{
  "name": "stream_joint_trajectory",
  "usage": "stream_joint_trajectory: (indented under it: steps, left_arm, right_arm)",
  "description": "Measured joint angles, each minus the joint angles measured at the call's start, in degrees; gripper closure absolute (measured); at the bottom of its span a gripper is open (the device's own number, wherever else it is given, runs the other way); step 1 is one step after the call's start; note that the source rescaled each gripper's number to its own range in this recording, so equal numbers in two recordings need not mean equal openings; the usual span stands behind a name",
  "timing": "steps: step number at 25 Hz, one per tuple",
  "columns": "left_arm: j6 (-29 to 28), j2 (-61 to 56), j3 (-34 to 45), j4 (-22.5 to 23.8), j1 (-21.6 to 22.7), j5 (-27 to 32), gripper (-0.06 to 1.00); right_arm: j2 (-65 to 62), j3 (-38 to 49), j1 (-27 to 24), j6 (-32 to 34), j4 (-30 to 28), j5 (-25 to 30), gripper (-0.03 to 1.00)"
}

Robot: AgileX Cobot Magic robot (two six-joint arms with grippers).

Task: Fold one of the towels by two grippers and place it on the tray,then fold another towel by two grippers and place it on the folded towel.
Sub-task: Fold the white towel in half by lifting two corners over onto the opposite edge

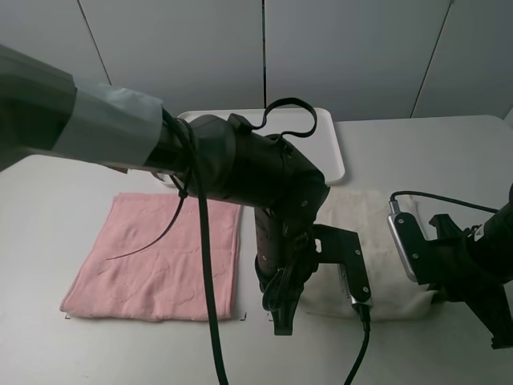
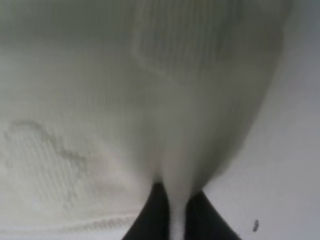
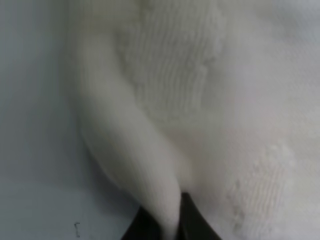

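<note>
A white towel [image 1: 362,215] lies on the table right of centre, and a pink towel [image 1: 160,257] lies flat to its left. The white tray [image 1: 331,148] stands behind them, largely hidden by my left arm. My left gripper [image 1: 290,309] is at the white towel's front left corner; in the left wrist view the gripper [image 2: 172,220] is shut on a pinched ridge of the white towel [image 2: 150,100]. My right gripper [image 1: 431,290] is at the front right corner; in the right wrist view the gripper [image 3: 167,225] is shut on a fold of the white towel [image 3: 200,100].
The grey table [image 1: 449,160] stretches to the right and back of the towels. My left arm crosses the middle of the exterior view, and its black cable [image 1: 210,321] hangs over the pink towel's right edge.
</note>
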Motion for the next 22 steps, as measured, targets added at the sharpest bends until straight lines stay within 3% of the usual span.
stream_joint_trajectory:
  steps: [8,16,22]
  left_arm:
    - [0.00,0.00,0.00,0.33,0.00,-0.67,0.94]
    - [0.00,-2.66,0.00,-0.55,0.00,-1.54,0.94]
    - [-0.16,-6.49,0.00,-2.33,1.31,-2.34,0.94]
  right_arm:
    - [-5.99,0.88,0.00,3.06,1.96,3.69,0.96]
    - [-12.07,0.94,0.00,7.12,9.58,8.35,0.96]
    - [-15.53,1.01,0.00,18.18,10.58,11.41,0.96]
